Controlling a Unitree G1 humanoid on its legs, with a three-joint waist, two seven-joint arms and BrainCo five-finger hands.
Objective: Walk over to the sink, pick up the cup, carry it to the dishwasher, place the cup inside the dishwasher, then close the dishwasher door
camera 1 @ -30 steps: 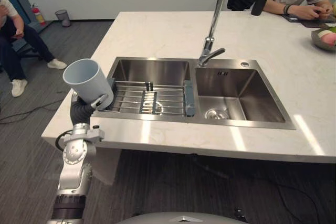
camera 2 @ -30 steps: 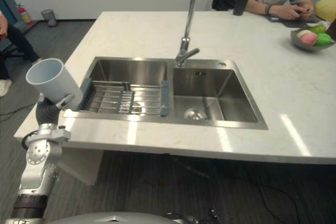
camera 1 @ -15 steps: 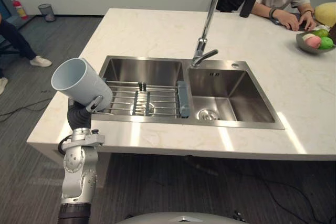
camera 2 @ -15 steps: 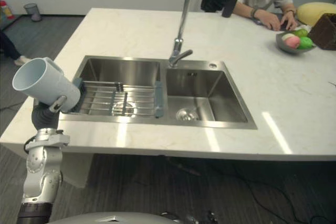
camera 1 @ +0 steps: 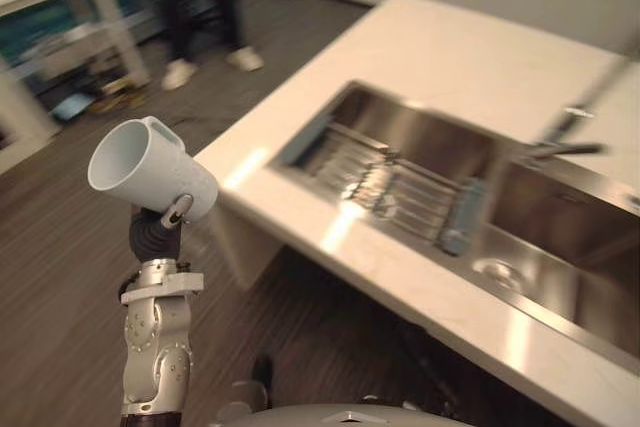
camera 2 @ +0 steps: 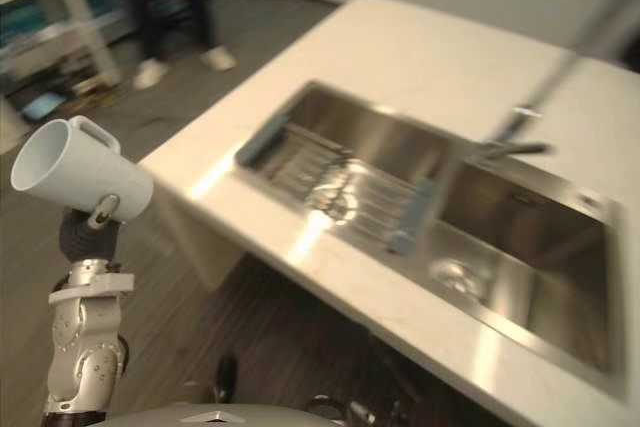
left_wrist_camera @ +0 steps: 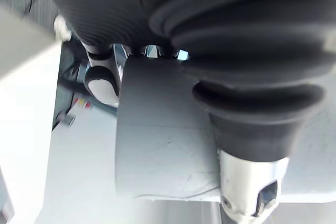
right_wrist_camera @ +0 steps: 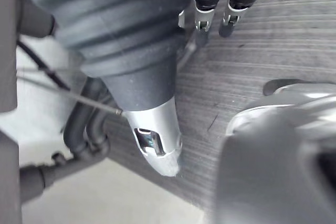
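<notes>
My left hand (camera 1: 176, 212) is curled round the tipped cup (camera 1: 150, 167), away from the sink (camera 1: 430, 132). If I swing fast, it could slip.

Pale grey-blue cup (camera 1: 150, 169), silver sink (camera 1: 432, 129), white marbled counter (camera 1: 455, 47).

No lettering, label, brand, number or sign can be read anywhere: the pale grey cup (camera 1: 150, 169) shows a plain wall, and the white counter (camera 1: 440, 42), the steel sink (camera 1: 430, 132) and the room behind them are too blurred to make out any print.
</notes>
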